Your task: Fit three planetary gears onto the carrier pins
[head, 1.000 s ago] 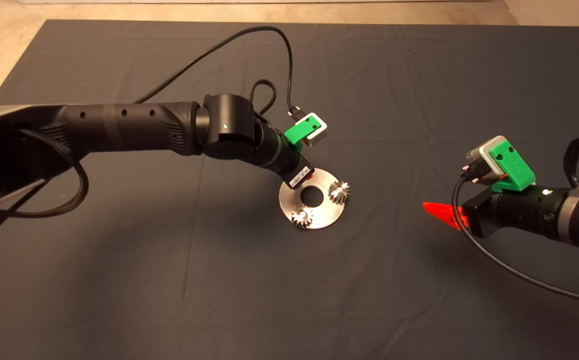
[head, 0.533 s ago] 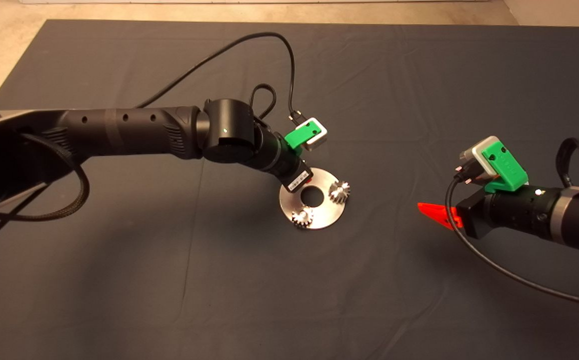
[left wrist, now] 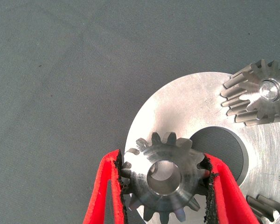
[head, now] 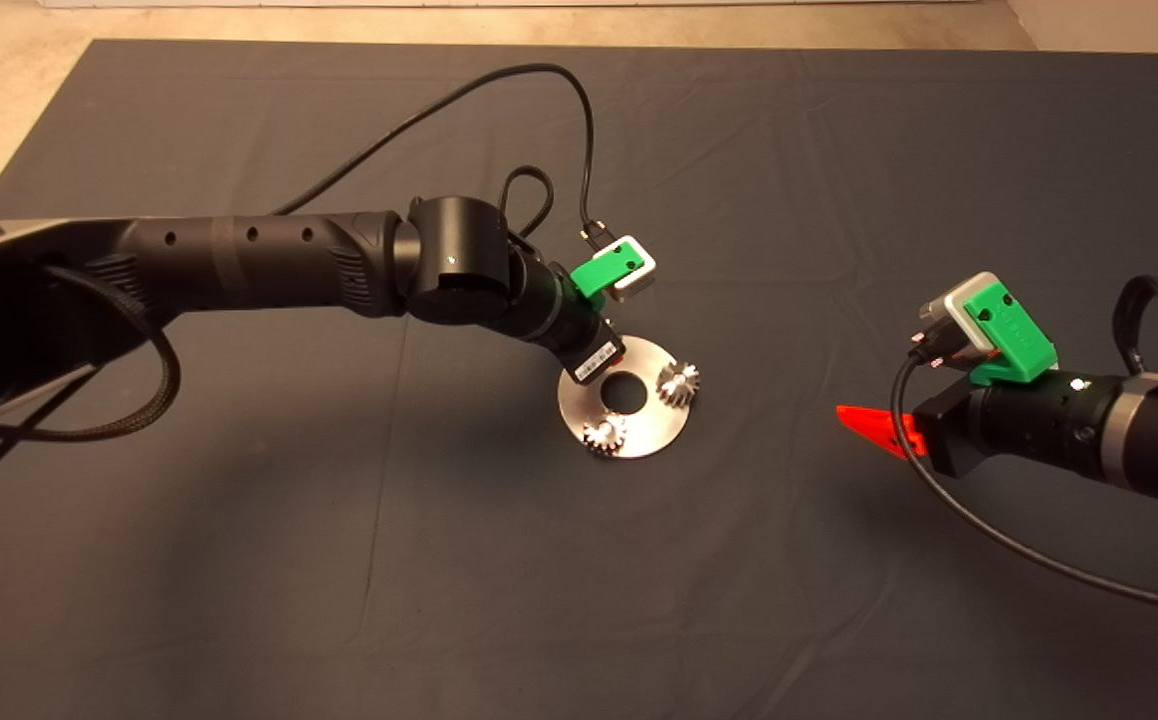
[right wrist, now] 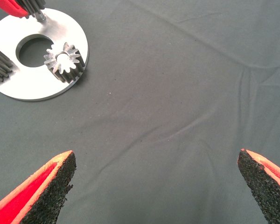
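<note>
The third planetary gear (left wrist: 164,179) is gripped by the left hand (left wrist: 163,186) above the disc (head: 639,440) at its 10 o'clock edge, bore nearly over the pin (right wrist: 39,16) (axis upright); two gears are seated. The right hand (right wrist: 154,186) is held open, well apart at 3 o'clock.

Two gears (head: 679,384) on disc (head: 639,437)

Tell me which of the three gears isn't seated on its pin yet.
The gear held in the left gripper, above the disc. The other two sit on the disc.
</note>
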You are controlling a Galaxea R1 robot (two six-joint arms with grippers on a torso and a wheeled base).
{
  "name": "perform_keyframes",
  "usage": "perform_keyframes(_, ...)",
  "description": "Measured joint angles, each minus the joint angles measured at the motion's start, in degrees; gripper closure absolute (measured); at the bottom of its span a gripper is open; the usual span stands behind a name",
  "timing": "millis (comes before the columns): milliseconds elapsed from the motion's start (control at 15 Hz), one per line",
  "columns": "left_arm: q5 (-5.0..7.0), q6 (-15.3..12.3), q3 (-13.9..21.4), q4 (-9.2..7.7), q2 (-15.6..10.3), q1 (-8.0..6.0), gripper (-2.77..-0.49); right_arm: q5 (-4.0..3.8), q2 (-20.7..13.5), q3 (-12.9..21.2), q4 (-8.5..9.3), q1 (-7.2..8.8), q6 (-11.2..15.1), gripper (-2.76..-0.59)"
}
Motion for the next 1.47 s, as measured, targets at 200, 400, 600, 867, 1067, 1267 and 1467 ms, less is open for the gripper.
perform_keyframes(200,0.20,0.0,-1.0,0.02,0.0,-0.27,-0.63,-0.02,0.0,0.0,0.00,0.00,0.0,-2.60)
perform_keyframes(400,0.06,0.2,-1.3,-0.13,0.0,-0.27,-0.62,0.00,0.0,0.0,0.00,0.00,0.0,-2.60)
perform_keyframes(600,-0.05,0.3,-1.5,-0.15,0.0,-0.27,-0.62,0.00,0.0,0.0,0.00,0.00,0.0,-2.60)
perform_keyframes(867,-0.13,0.3,-1.5,-0.17,0.0,-0.24,-0.62,0.00,0.0,0.0,0.00,0.00,0.0,-2.60)
perform_keyframes(1067,-0.24,0.3,-1.5,-0.17,0.0,-0.24,-0.62,-0.02,0.0,0.0,0.00,0.00,0.0,-2.60)
perform_keyframes(1267,-0.27,0.3,-1.5,-0.17,0.0,-0.24,-0.62,0.00,0.0,0.0,0.00,0.00,0.0,-2.60)
perform_keyframes(1467,-0.29,0.3,-1.5,-0.17,0.0,-0.22,-0.62,0.00,0.0,0.0,0.00,0.00,0.0,-2.60)
